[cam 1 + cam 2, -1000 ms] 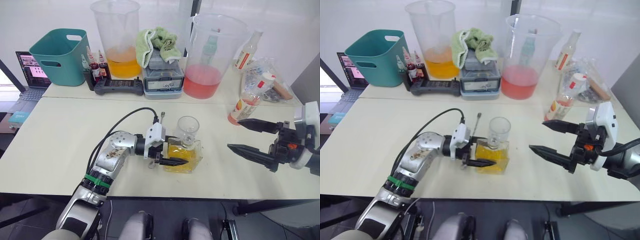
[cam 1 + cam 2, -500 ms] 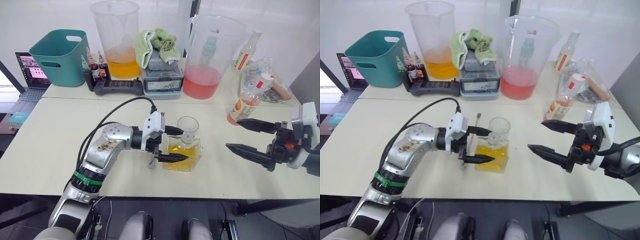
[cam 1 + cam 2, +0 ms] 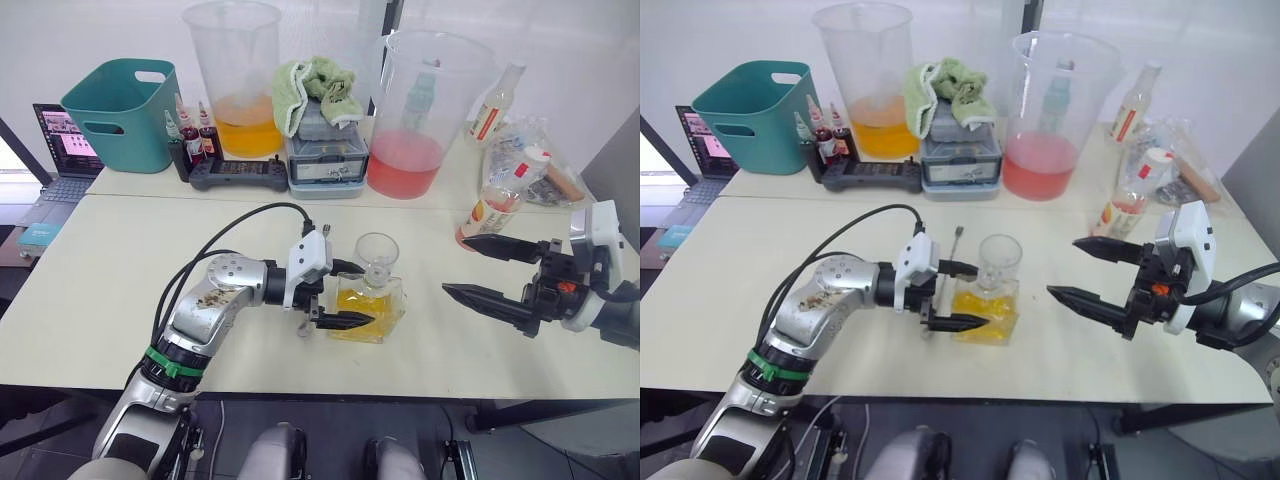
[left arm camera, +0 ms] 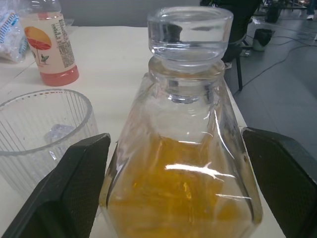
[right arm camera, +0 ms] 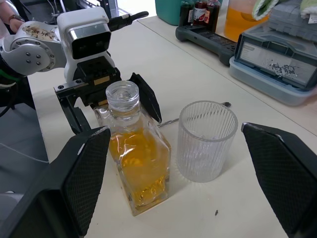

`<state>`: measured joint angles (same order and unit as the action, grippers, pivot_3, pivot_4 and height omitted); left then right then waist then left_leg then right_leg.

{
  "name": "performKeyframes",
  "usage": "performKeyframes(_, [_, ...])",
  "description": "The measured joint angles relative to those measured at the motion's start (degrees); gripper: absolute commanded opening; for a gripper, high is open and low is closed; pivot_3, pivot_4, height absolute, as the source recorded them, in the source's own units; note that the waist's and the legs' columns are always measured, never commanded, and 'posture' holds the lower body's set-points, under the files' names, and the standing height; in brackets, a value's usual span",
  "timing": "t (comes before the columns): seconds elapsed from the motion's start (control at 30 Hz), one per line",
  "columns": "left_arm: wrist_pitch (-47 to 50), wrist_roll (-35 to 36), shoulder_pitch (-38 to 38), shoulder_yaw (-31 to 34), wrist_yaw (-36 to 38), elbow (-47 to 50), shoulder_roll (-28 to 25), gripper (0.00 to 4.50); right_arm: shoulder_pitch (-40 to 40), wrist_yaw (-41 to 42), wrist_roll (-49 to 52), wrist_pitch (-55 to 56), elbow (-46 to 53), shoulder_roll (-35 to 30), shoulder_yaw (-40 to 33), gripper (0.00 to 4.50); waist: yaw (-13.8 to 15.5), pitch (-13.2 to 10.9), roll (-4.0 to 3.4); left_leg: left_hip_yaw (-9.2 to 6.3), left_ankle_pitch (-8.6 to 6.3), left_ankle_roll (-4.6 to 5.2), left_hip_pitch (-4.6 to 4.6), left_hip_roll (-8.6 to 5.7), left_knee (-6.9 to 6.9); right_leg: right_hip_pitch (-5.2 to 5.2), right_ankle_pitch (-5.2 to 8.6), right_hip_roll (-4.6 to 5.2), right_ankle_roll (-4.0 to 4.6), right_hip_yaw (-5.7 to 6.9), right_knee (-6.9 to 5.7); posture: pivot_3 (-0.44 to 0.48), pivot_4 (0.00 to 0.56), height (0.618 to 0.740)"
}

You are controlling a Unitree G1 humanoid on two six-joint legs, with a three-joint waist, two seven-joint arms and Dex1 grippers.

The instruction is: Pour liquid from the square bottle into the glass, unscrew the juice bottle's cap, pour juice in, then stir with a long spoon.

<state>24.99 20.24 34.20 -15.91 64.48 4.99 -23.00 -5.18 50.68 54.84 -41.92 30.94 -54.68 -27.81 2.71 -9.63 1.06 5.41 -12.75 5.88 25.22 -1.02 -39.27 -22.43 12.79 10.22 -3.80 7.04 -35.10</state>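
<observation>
- The left gripper (image 3: 345, 295) stands wide open around the square bottle (image 3: 365, 308) at mid-table, one black finger on each side of its amber-filled body; in the left wrist view both fingers (image 4: 79, 188) flank the glass walls with a gap showing, so it has hold of nothing yet.
- The bottle stands upright, long axis vertical, its clear stopper (image 4: 189, 30) on top and seated in the neck, directly ahead of the left gripper and between its fingertips.
- The ribbed glass (image 3: 377, 258) sits just beside the bottle on its far side, empty as far as can be judged, with the long spoon (image 3: 954, 243) lying on the table to its left.
- The right gripper (image 3: 1078, 270) hangs spread wide and empty, well apart to the bottle's right, pointing toward it.
- The juice bottle (image 3: 494, 206) stands capped near the table's far right edge, closer to the right arm.
- The left arm is plainly nearer; closing squarely on the bottle's flat sides looks like the coming move, and the stopper would have to come off before pouring.
</observation>
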Motion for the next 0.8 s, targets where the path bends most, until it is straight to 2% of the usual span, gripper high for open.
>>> performKeyframes(0.1, [-0.8,-0.4,1.1,-0.7,0.0,-1.3,1.3,4.49,-0.7,-0.8,0.5,0.0,0.5,0.0,0.3,4.50,0.1,0.0,0.00,-0.01,0.00,0.00,0.00,0.00,-0.02,0.01,0.00,0.00,0.00,0.01,0.00,0.000,0.150,0.739])
performKeyframes(0.3, [-1.1,-0.4,1.9,-0.9,0.5,-1.4,1.1,2.79,-2.0,-1.5,1.8,-0.9,1.7,0.0,2.5,4.50,-0.2,0.0,-0.01,-0.02,0.00,0.00,-0.01,0.02,-0.02,0.01,0.00,-0.01,0.00,0.01,-0.02,0.000,0.150,0.739])
performKeyframes(0.43, [-1.2,-0.4,1.9,-1.0,0.9,-1.3,0.9,2.79,-5.6,-3.0,2.9,-1.2,3.3,0.0,5.0,4.50,-0.3,0.0,-0.02,-0.01,0.00,0.00,-0.01,0.02,-0.02,0.00,0.00,-0.01,0.00,0.00,-0.01,0.000,0.150,0.739])
performKeyframes(0.8, [-1.1,-0.6,2.0,-1.2,1.0,-1.0,0.7,2.79,-15.0,-6.0,-0.2,-2.0,4.8,3.2,20.2,4.50,-0.4,0.0,-0.03,-0.02,0.00,0.00,-0.01,0.00,-0.02,-0.02,0.00,-0.01,0.00,0.01,-0.03,0.000,0.150,0.739])
